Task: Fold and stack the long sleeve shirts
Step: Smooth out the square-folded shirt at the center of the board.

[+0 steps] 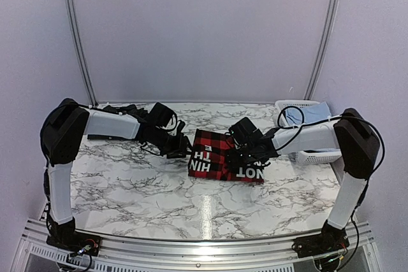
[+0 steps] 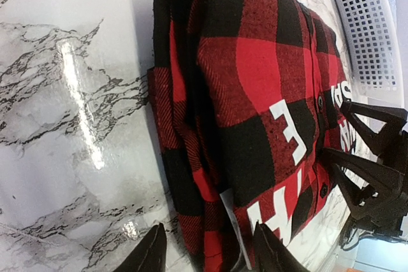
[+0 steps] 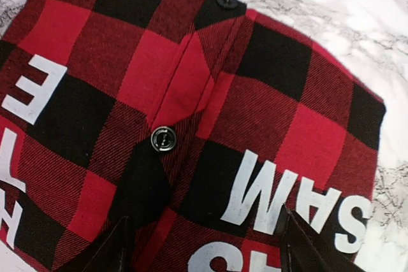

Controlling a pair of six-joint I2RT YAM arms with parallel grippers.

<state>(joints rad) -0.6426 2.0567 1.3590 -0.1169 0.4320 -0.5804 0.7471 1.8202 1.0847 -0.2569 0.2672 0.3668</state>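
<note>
The red-and-black plaid long sleeve shirt (image 1: 223,156) lies folded at the table's middle, white lettering up. My left gripper (image 1: 179,147) sits low at its left edge. In the left wrist view its fingers (image 2: 150,253) stand apart astride the shirt's (image 2: 255,93) folded edge, with the left gripper (image 2: 210,256) open. My right gripper (image 1: 253,155) hovers over the shirt's right part. In the right wrist view it (image 3: 207,250) is open just above the plaid (image 3: 191,81), near a button (image 3: 163,139). Dark cloth (image 1: 120,110) at the back left is partly hidden by my left arm.
A white slotted basket (image 1: 317,155) holding pale blue cloth (image 1: 306,115) stands at the right rear, close behind my right arm, and its wall (image 2: 366,36) shows in the left wrist view. The right gripper's dark fingers (image 2: 370,164) reach over the shirt's right part.
</note>
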